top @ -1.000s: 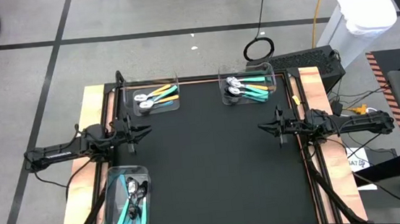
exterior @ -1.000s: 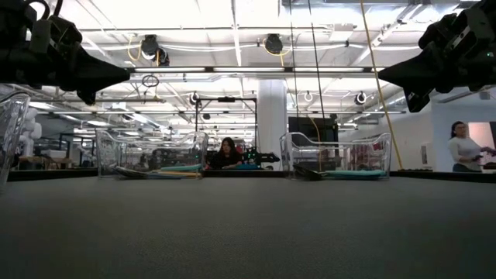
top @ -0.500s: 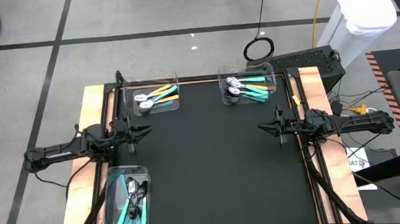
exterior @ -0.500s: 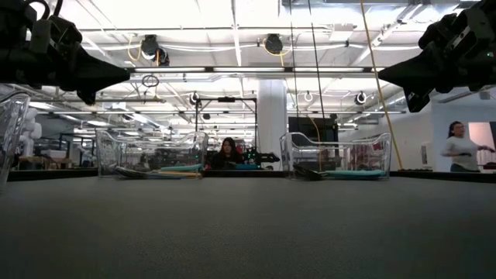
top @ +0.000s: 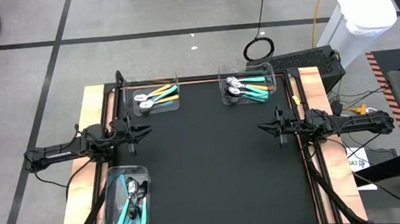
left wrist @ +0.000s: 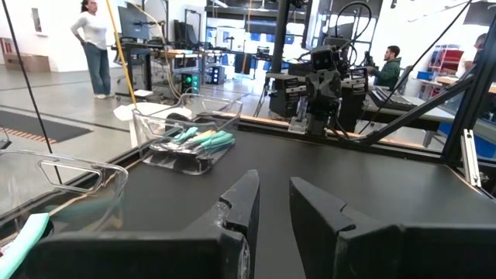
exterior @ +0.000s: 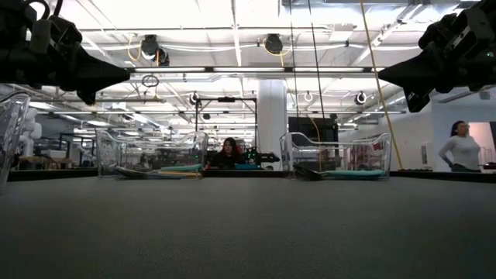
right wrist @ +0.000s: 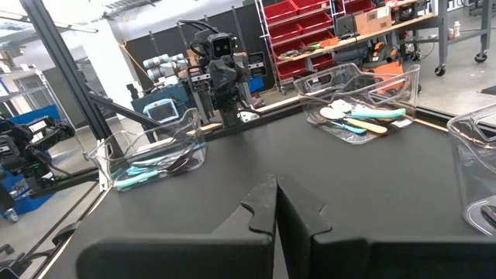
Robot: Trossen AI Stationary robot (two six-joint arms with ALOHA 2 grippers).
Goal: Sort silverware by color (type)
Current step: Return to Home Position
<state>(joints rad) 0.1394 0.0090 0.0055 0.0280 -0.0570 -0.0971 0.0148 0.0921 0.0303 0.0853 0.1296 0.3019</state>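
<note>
Near-left bin (top: pixel 108 207): we see teal and light-blue spoons (top: pixel 129 201) lying near-to-far, bowls farther.
Left claw (top: pixel 148 129): slightly parted, empty, between both left bins, apart from the spoons.
Far-left bin (top: pixel 150 82): orange spoons (top: pixel 163 93) beside one teal and one blue spoon (right wrist: pixel 376 113), handles pointing right.
Far-right bin (top: pixel 247 70): teal spoons (top: pixel 252 88) and an orange one, handles pointing right.
Right claw (top: pixel 260 128): clenched, empty, nearer than its bin.

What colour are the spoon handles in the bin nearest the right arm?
Teal, and one orange; those spoons in the bin show best in the high view.
</note>
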